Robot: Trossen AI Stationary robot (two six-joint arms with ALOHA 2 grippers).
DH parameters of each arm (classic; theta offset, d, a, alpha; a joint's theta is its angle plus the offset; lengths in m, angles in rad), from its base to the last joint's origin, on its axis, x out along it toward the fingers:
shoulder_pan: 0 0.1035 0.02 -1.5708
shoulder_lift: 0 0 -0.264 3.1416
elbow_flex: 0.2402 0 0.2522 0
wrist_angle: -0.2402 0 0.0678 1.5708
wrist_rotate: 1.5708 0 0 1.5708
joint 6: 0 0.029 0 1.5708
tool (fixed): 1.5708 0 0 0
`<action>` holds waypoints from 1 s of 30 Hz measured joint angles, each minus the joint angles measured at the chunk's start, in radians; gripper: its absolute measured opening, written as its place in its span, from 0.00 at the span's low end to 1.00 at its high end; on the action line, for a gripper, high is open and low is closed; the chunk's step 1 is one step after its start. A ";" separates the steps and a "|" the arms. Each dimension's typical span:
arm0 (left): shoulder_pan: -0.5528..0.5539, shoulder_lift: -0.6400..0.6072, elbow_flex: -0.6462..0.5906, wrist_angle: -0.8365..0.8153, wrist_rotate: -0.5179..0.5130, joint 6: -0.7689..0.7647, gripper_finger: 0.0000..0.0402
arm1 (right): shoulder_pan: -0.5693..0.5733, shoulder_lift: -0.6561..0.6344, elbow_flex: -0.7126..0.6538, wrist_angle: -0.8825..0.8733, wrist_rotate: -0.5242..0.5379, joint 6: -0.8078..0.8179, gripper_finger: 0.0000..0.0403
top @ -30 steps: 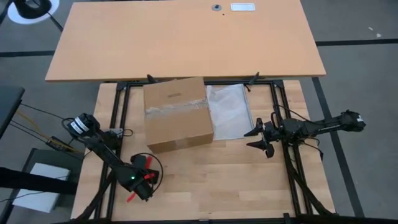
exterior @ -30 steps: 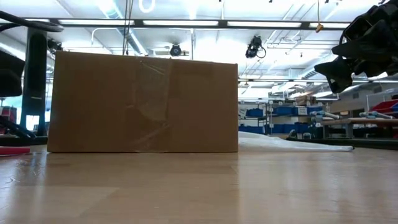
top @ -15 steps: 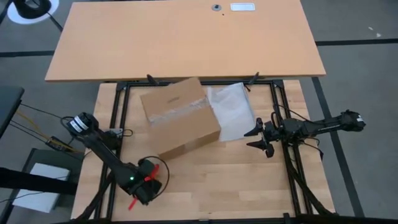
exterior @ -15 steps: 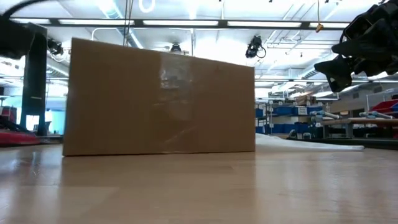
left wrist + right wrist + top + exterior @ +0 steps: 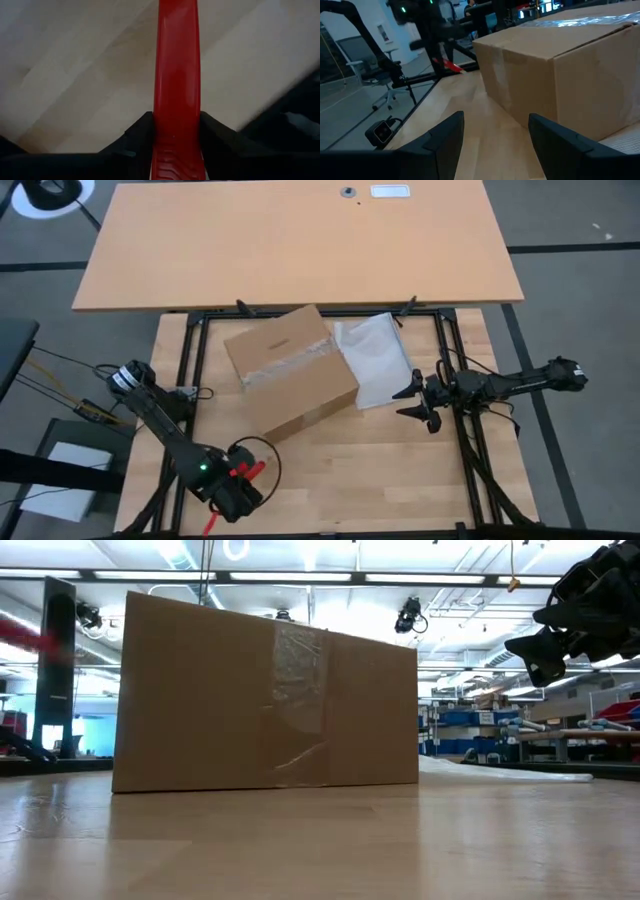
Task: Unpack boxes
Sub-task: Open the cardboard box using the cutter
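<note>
A light wooden bench (image 5: 380, 480) is seen from above, framed by black metal rails (image 5: 186, 380). On it a clear plastic bag (image 5: 378, 360) is laid flat toward the far right part. A slender red tool (image 5: 240, 472) is seen over the near left part of the bench; in the left wrist view its red shaft (image 5: 177, 75) is shown running lengthwise. Beyond the bench a larger, bare wooden tabletop (image 5: 300, 240) is placed, with grey carpeted floor (image 5: 580, 300) around it. From table height, ceiling strip lights (image 5: 440, 578) and blue storage shelving (image 5: 470, 725) are seen in the room behind
</note>
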 joint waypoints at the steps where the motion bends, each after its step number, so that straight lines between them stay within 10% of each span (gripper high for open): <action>1: 0.001 0.000 0.033 -0.023 -0.009 0.005 0.34 | 0.000 0.000 0.000 0.001 0.000 0.000 0.56; 17: 0.116 -0.002 0.582 -0.258 -0.384 0.110 0.34 | 0.000 0.000 0.000 0.008 0.001 0.010 0.56; 30: 0.300 -0.003 0.698 -0.244 -0.459 0.430 0.34 | 0.000 0.000 0.016 0.415 0.172 0.696 0.56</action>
